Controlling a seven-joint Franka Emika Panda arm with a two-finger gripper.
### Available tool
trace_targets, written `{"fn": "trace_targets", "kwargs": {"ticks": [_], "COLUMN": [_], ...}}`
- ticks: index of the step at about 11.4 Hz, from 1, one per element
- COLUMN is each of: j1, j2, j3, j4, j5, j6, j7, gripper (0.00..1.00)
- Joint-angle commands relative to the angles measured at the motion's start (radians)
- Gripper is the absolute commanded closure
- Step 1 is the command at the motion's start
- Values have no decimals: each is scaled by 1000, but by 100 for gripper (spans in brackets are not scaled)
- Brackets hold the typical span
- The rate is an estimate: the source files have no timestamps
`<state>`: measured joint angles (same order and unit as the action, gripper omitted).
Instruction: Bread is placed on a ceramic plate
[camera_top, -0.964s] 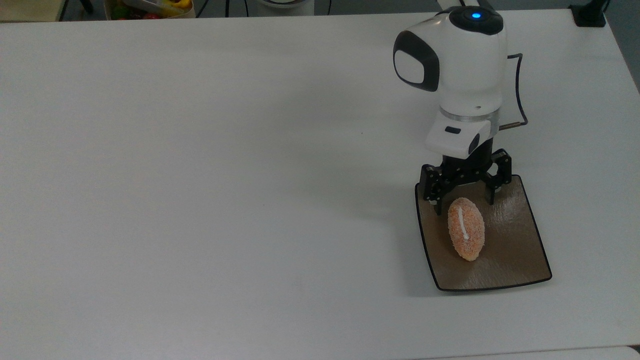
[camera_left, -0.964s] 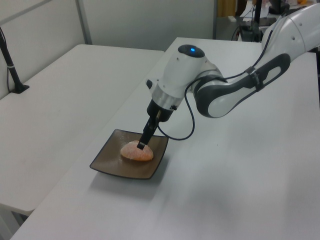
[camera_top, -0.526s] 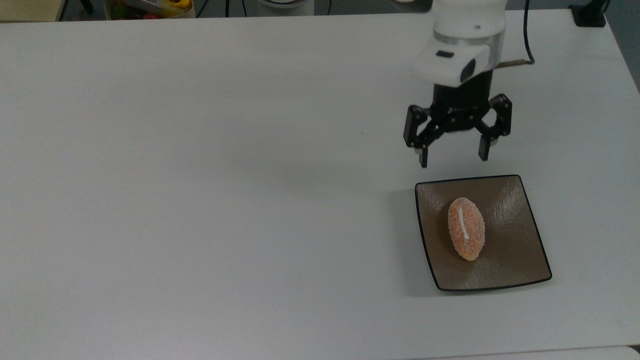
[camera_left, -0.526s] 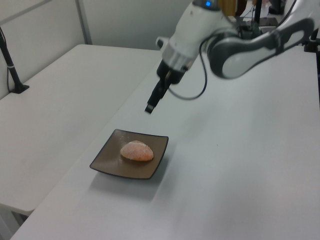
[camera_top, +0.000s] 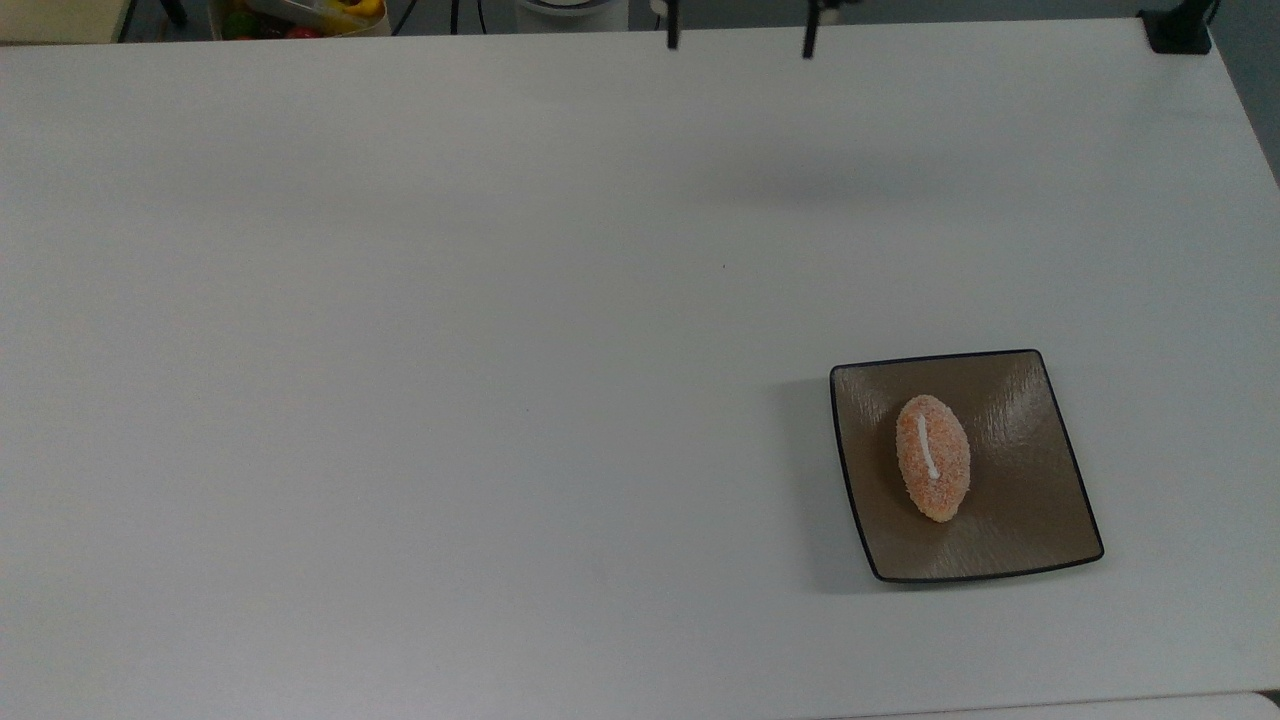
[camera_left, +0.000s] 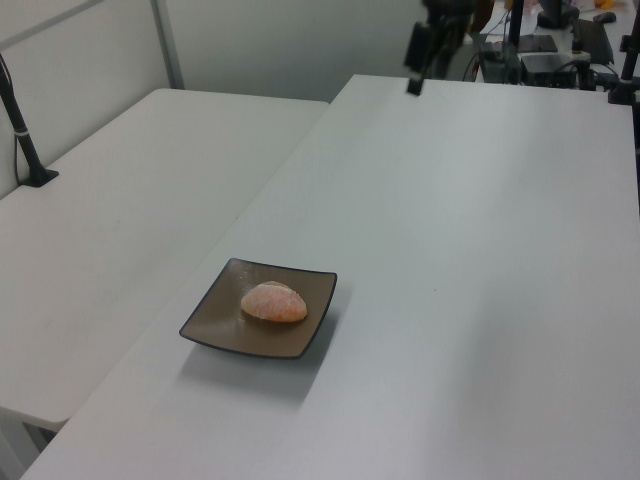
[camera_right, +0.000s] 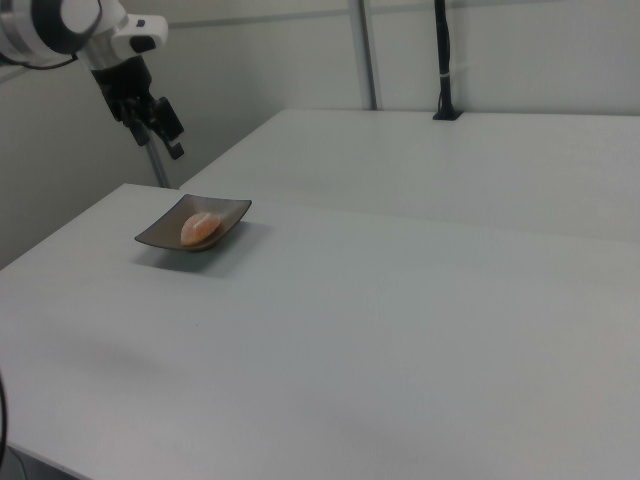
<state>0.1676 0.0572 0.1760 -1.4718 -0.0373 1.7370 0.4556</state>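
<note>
My claw (camera_top: 738, 30) hangs spread, empty, well apart from the bread (camera_top: 932, 470) on the ceramic plate (camera_top: 1040, 520). It looks light, soft, crumbly; I'd pinch its long sides gently.

I find no legible text, label, brand, number or sign in any view. The white stripe on the bread (camera_top: 926, 446) is a plain mark, not a character.
</note>
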Motion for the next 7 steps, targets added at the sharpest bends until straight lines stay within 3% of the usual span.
{"fn": "trace_targets", "kwargs": {"ticks": [1, 2, 4, 7], "j1": [39, 56, 56, 56], "j2": [-122, -137, -146, -142], "j3": [-142, -197, -252, -259], "j4": [-101, -104, -110, -145], "j5": [28, 31, 53, 54], "j6": [-143, -175, -212, -179], "j7": [-41, -78, -161, -283], "gripper": [0, 0, 0, 0]}}
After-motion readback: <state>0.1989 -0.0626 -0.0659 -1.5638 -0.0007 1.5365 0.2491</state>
